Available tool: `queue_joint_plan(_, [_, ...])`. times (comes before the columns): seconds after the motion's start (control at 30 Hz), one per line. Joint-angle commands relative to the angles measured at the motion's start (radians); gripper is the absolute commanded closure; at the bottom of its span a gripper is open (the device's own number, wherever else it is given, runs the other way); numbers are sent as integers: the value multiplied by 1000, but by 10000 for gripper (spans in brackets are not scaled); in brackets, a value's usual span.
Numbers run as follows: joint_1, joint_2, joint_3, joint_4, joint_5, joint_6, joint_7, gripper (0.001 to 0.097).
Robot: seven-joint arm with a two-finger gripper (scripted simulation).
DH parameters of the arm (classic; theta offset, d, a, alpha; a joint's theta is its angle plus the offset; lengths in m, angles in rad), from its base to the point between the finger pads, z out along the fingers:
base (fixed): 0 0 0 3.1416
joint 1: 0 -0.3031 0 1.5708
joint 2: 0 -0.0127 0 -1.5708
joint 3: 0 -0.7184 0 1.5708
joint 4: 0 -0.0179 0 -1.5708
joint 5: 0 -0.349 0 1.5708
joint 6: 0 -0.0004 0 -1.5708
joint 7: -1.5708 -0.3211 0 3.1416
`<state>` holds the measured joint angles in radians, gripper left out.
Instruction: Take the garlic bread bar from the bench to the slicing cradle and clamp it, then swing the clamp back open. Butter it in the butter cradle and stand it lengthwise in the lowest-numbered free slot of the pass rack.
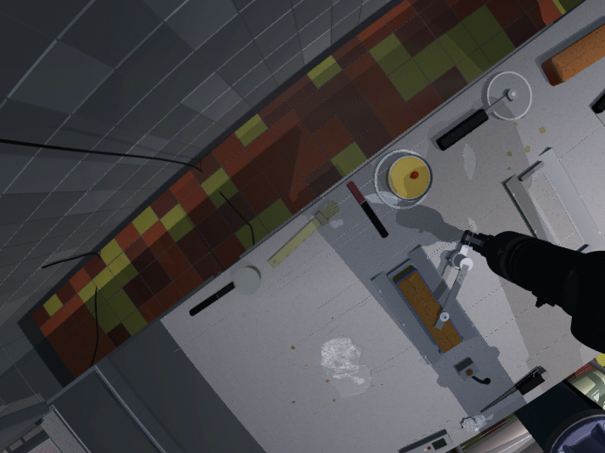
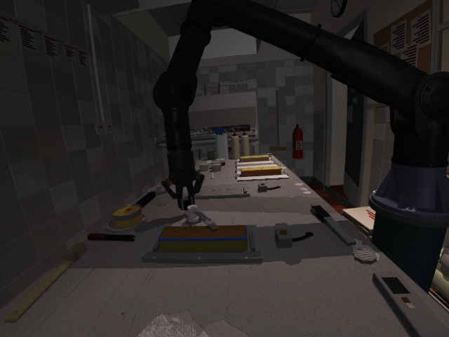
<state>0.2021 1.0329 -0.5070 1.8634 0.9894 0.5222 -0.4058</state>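
Note:
My gripper [image 2: 189, 207] [image 1: 464, 257] is closed on the white knob of the clamp arm [image 2: 204, 219] [image 1: 452, 292], just behind the slicing cradle [image 2: 201, 251] [image 1: 426, 312]. The grey clamp arm slants across the top of the garlic bread bar [image 2: 203, 238] [image 1: 428, 308], a brown bar with a blue band that lies lengthwise in the cradle. The butter cradle [image 2: 222, 193] [image 1: 552, 195] sits further along the bench and is empty. The pass rack [image 2: 262, 168] stands at the far end with two bars in its slots.
A dish of yellow butter [image 2: 127, 216] [image 1: 408, 177] sits by the wall, left of the cradle. A red-and-black knife [image 2: 111, 237], a pastry brush [image 2: 43, 283], a pizza wheel [image 1: 488, 113] and a small grey block with a lever [image 2: 284, 236] lie around it.

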Motion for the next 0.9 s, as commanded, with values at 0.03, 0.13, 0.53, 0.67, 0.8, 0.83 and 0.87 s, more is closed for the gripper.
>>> queue_joint_plan(0.03, [2,0,-6,-3,3,5,15,901])
queue_joint_plan(0.13, [4,3,-15,-6,8,14,40,901])
queue_joint_plan(0.53, [14,12,-52,-20,25,48,142,901])
queue_joint_plan(0.67, [17,15,-64,-24,31,59,176,901])
queue_joint_plan(0.8, [20,18,-75,-29,37,69,210,901])
queue_joint_plan(0.83, [21,19,-78,-30,38,72,219,901])
queue_joint_plan(0.87, [21,19,-81,-31,39,75,228,901])
